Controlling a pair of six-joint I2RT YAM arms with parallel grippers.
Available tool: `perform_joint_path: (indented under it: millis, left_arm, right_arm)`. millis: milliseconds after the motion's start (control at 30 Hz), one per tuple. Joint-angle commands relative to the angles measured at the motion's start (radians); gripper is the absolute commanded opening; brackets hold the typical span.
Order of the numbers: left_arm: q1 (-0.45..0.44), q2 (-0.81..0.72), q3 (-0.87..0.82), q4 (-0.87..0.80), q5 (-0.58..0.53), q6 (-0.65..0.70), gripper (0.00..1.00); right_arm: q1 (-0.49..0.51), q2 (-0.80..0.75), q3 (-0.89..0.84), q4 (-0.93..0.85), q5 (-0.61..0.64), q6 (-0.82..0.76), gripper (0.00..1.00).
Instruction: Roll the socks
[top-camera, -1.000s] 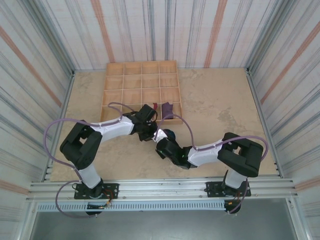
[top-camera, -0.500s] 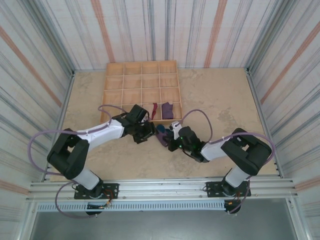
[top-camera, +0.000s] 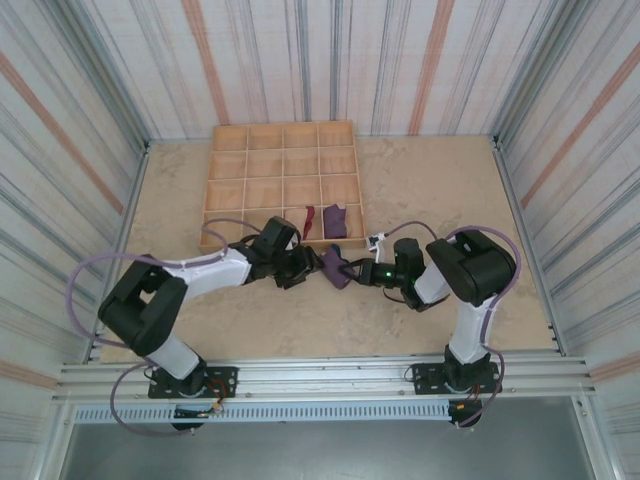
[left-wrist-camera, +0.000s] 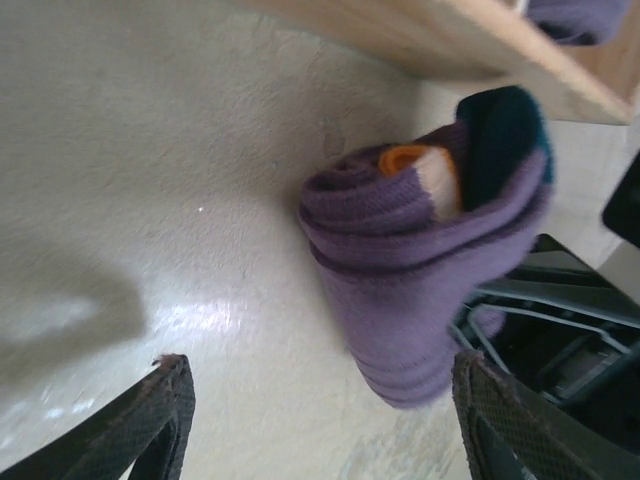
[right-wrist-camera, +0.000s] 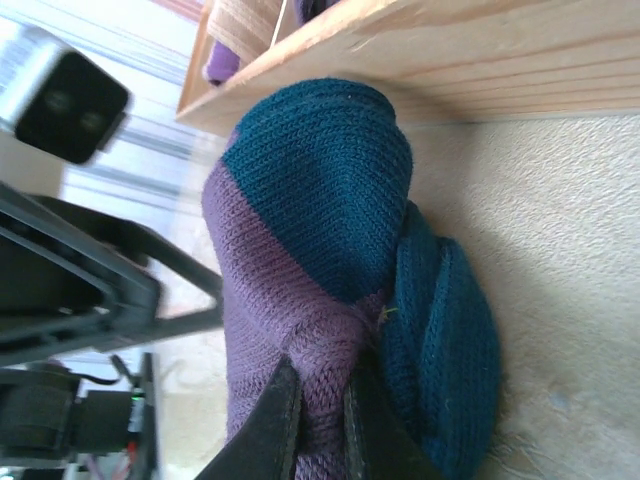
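Rolled purple sock (top-camera: 336, 268) beside wooden tray (top-camera: 209, 190).
My left gripper (left-wrist-camera: 318, 365) spread — its camera catches the orange cuff; my right gripper (right-wrist-camera: 320, 385) pinches purple knit near the teal toe.

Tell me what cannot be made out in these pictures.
- Top view: the dark purple sock in the wooden tray; its pattern is too small.
- Left wrist view: a purple piece in the tray, cut off by the top edge.
- Right wrist view: the lower end of the rolled purple sock, hidden behind the right gripper and cut by the bottom edge.
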Motion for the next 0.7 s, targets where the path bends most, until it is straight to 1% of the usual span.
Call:
perform_joint_path:
  millis: [0,100,167,233,300,467,567,600,633,667]
  left_arm:
    - [-0.014,0.063,-0.007,0.150,0.009,-0.044,0.68]
    - [-0.019,0.115,-0.005,0.240,0.005,-0.067,0.68]
    - [-0.028,0.144,0.008,0.285,0.007,-0.083,0.66]
    - [-0.039,0.169,0.029,0.286,0.002,-0.086,0.64]
    - [-0.046,0.193,0.047,0.278,0.005,-0.091,0.59]
    - [-0.063,0.228,0.052,0.258,-0.001,-0.103,0.42]
    - [-0.080,0.237,0.066,0.206,-0.022,-0.086,0.29]
    - [-0.082,0.242,0.074,0.180,-0.028,-0.079,0.26]
    - [-0.084,0.245,0.083,0.156,-0.031,-0.068,0.20]
    - [-0.085,0.249,0.092,0.133,-0.031,-0.057,0.16]
  right_arm:
    - [-0.032,0.085,-0.049,-0.123,-0.020,0.143,0.00]
    - [-0.039,0.075,-0.057,-0.152,-0.001,0.185,0.00]
    - [-0.039,0.057,-0.045,-0.236,0.011,0.196,0.00]
    - [-0.035,0.034,-0.048,-0.266,0.025,0.191,0.00]
    - [-0.033,-0.001,-0.046,-0.339,0.054,0.190,0.00]
    - [-0.019,-0.102,-0.037,-0.533,0.131,0.191,0.00]
    - [-0.003,-0.153,-0.019,-0.645,0.172,0.223,0.00]
    - [0.005,-0.167,-0.009,-0.668,0.174,0.231,0.00]
    - [0.015,-0.184,0.003,-0.697,0.176,0.237,0.01]
    - [0.024,-0.205,0.016,-0.736,0.179,0.237,0.06]
